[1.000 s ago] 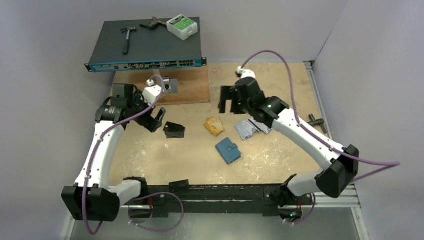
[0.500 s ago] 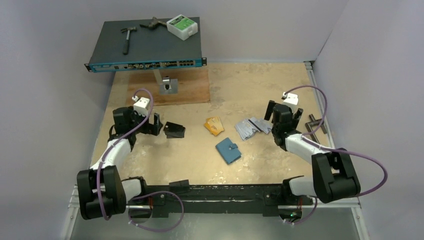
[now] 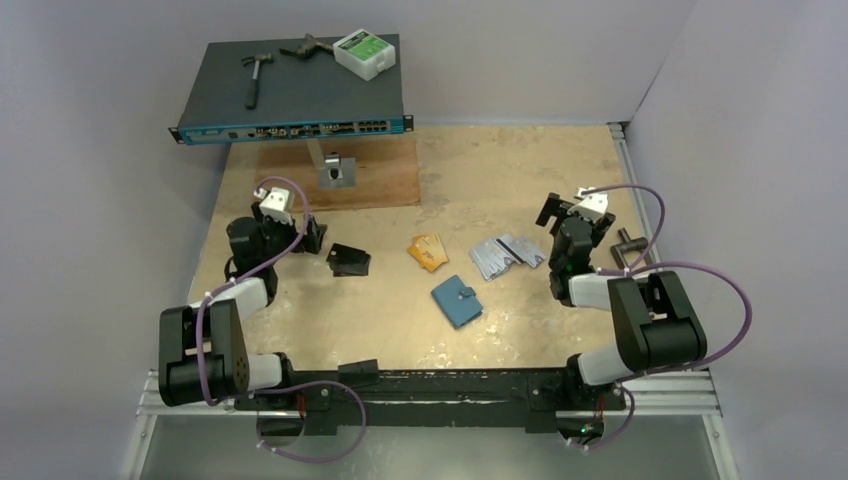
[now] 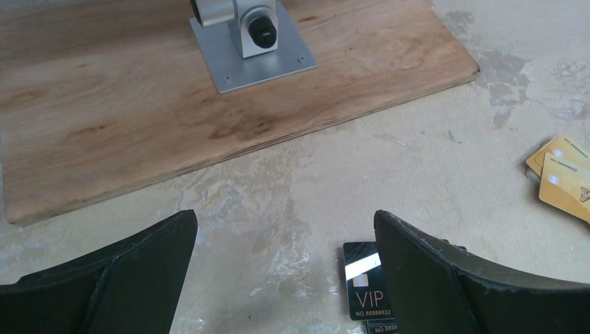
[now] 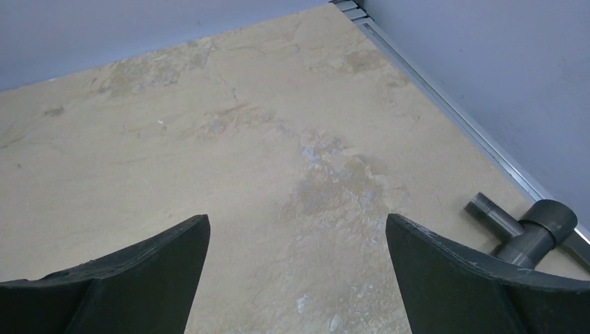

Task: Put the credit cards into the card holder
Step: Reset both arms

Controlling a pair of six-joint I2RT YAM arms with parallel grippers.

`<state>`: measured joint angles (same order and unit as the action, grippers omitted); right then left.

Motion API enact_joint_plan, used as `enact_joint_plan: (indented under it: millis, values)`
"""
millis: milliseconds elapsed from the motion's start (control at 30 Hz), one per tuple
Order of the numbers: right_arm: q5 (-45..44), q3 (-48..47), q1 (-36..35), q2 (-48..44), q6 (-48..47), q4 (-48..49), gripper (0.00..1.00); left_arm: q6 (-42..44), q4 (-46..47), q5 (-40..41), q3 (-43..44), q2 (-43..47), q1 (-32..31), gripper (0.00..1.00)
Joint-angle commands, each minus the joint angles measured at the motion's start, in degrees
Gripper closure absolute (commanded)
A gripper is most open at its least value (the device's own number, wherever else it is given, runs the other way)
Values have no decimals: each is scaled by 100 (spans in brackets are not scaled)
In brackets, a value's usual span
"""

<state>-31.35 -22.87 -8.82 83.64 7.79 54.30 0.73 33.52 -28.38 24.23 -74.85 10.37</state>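
mid-table: card holder (image 3: 457, 302) shut, credit cards (image 3: 428, 252) loose nearby; left gripper (image 4: 284, 217), right gripper (image 5: 296, 219) agape.

Left gripper (image 4: 284, 233) jaws spread wide, over bare tabletop (image 4: 417, 174). Wooden board (image 4: 104, 125) fills 10 to 1 o'clock. A metal bracket (image 4: 250, 42) with a black knob sits on it at 12. Orange-gold credit cards (image 4: 563, 184) at 3, overlapping, cut off by the frame edge. Black VIP card (image 4: 362, 278) at 5, partly hidden behind the right finger.
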Motion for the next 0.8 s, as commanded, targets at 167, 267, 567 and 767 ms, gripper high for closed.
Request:
enact_joint_plan:
  millis: [167,267,567,767]
  values:
    - [703,549,75,64,-250,1532,1,158,2068,847,-679,-257,-622,1]
    - [376,664,-43,312,-388,1950,1,263,1849,734,-613,-232,-632,0]
    - [544,653,198,235,-242,2007,1,151,2227,703,-737,-299,-591,0]
    - [516,679,203,285,-287,2170,1,185,1966,712,-668,-266,-597,0]
